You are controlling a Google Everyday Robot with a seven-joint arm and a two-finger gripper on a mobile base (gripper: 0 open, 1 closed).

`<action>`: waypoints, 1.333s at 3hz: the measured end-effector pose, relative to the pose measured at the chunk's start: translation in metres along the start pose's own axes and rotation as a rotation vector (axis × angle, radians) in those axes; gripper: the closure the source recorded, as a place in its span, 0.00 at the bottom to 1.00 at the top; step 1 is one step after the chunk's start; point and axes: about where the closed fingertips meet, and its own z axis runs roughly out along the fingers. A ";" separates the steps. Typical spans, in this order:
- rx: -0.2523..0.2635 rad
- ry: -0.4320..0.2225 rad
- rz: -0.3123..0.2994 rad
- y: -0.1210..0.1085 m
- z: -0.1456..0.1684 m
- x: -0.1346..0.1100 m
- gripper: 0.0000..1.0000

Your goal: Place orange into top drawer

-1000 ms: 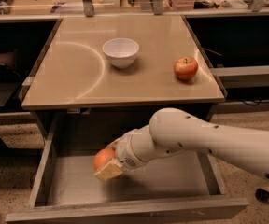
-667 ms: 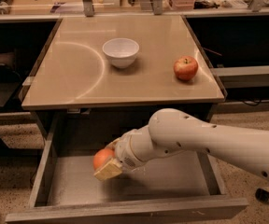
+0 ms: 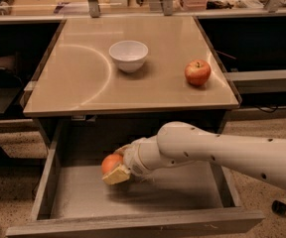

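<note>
The orange [image 3: 110, 162] is round and plain orange, held between the fingers of my gripper [image 3: 115, 166]. The gripper is shut on it, inside the open top drawer [image 3: 133, 192], a little above the drawer's grey scuffed bottom, towards the left half. My white arm [image 3: 217, 150] reaches in from the right, over the drawer's right side. The drawer is pulled out under the tan table top, and its grey front panel [image 3: 133, 224] runs along the bottom of the view.
On the table top [image 3: 83, 78] stand a white bowl [image 3: 128, 55] at the middle back and a red-and-yellow apple [image 3: 197, 72] at the right. Dark shelving flanks the table on both sides. Speckled floor lies around the drawer.
</note>
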 end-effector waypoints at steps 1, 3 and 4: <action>0.024 -0.010 0.014 -0.009 0.011 0.013 1.00; 0.047 -0.018 0.018 -0.017 0.019 0.023 0.87; 0.047 -0.018 0.018 -0.017 0.019 0.023 0.64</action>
